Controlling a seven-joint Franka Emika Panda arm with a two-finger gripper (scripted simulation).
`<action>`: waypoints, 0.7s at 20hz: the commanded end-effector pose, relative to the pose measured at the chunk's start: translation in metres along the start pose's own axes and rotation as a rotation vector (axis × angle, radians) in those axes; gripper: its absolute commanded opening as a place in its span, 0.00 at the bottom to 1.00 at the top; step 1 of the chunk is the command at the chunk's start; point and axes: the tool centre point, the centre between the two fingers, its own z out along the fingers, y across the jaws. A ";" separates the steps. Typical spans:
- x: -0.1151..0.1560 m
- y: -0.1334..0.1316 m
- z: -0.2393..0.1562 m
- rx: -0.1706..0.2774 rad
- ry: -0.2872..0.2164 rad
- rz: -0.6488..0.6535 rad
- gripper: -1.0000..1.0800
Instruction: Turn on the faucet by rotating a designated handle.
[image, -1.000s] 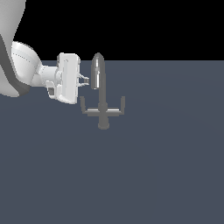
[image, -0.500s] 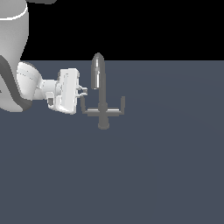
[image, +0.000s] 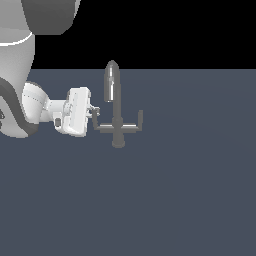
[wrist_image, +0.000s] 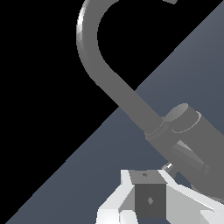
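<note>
Spreading across the lower part of the exterior view, the flat blue-grey worktop (image: 190, 190) meets a black background along a straight horizon. Next in size is the white arm (image: 20, 75), which fills the exterior view's left edge; its bulky upper link drops from the top corner, a rounded joint sits lower, and a boxy white hand reaches sideways toward the middle of the scene.

The faucet (image: 116, 107) stands on the worktop near the centre, upright on its small round base. Its tall shiny spout rises above the horizon and curves over at the top, and a crossbar runs out to either side low on the stem, each end bent upward. In the wrist view the same spout sweeps up as a thick grey arc (wrist_image: 100, 65) from a wider collar and body.

The handle (image: 101, 124) is the crossbar branch on the exterior view's left, a thin grey arm with an upturned tip. The jaws (image: 93, 112) sit right at that tip, the dark fingers overlapping it in the exterior view; whether they touch it or merely stand beside it is too small to make out, and I cannot tell whether they are clenched or released. The wrist view shows the white finger mounts (wrist_image: 151, 199) and dark grey fingertips low in the frame, just beside the faucet body.
</note>
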 end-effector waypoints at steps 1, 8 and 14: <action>-0.002 0.002 0.000 0.003 0.002 -0.016 0.00; -0.002 0.003 0.000 0.004 0.003 -0.021 0.00; 0.008 0.007 0.000 0.004 0.003 -0.021 0.00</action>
